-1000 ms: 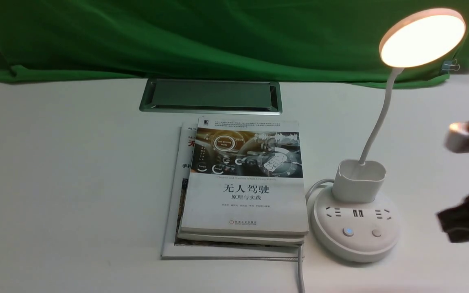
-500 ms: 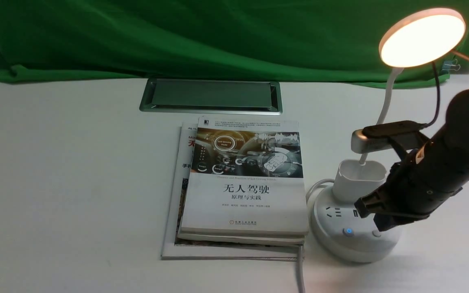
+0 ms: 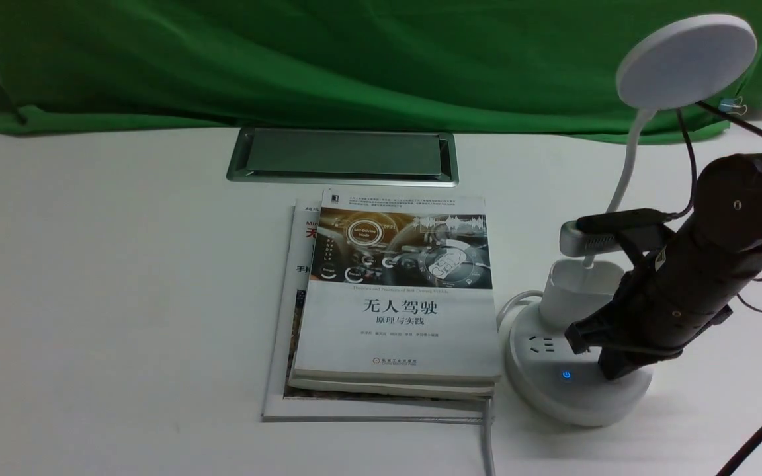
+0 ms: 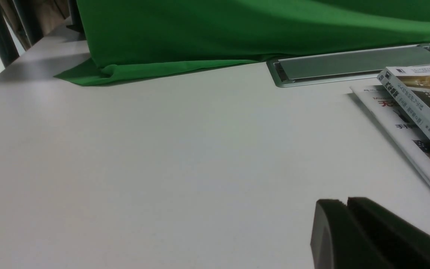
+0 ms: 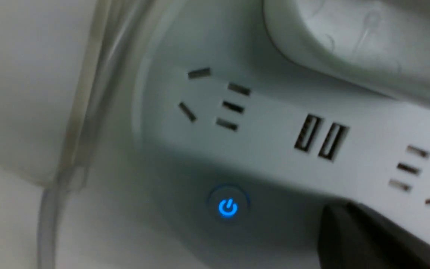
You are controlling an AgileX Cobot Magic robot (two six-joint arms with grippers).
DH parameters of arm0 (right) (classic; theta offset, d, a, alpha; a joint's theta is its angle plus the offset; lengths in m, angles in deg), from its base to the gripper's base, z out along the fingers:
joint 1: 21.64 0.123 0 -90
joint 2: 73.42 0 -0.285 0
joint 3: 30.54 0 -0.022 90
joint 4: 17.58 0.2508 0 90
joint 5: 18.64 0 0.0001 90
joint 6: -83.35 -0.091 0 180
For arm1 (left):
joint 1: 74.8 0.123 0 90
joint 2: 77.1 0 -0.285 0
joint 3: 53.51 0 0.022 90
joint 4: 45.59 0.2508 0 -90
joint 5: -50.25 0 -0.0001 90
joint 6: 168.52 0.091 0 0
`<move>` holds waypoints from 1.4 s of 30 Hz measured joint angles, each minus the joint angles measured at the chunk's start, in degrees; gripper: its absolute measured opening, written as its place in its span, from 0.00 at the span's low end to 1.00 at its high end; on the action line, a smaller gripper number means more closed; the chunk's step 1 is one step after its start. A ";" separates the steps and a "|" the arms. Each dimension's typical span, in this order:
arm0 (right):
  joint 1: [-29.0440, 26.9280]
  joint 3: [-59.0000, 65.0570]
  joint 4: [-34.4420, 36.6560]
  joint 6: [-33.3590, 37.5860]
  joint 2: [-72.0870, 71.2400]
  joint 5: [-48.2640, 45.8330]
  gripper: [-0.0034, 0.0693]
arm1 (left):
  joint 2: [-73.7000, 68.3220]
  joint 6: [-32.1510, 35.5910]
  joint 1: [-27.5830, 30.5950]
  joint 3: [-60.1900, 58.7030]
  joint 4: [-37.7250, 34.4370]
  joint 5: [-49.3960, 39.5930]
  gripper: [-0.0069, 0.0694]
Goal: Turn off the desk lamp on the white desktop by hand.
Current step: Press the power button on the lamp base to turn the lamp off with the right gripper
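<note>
Since the earlier frame your right gripper [image 3: 609, 375] has dropped onto the base [image 3: 576, 403] and the lamp [image 3: 685, 63] has gone dark; in front view it stands above that gripper, so lift clear rightward; right wrist view shows empty, closed fingers [image 5: 364, 231].

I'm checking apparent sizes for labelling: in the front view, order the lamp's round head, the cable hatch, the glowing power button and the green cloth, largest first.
1. Green cloth
2. Cable hatch and lamp's round head: too alike to rank
3. Glowing power button

White desk lamp [image 3: 687, 63], blue power symbol [image 3: 566, 375].
</note>
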 joint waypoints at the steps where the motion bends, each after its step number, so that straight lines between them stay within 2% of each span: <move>1: -0.13 -0.49 0.25 0.02 0.67 0.30 0.10 | 0.00 0.00 0.00 0.00 0.00 0.00 0.12; 16: -0.31 0.11 -0.48 0.14 -6.31 0.24 0.10 | 0.00 0.05 0.00 0.00 0.00 0.00 0.12; 29: -0.31 3.60 -0.07 0.09 -1.91 6.93 0.10 | 0.00 0.11 0.00 0.00 0.00 -0.04 0.12; 42: -0.05 4.10 -0.08 0.09 -5.89 5.75 0.10 | 0.00 0.11 0.00 0.00 0.00 -0.04 0.12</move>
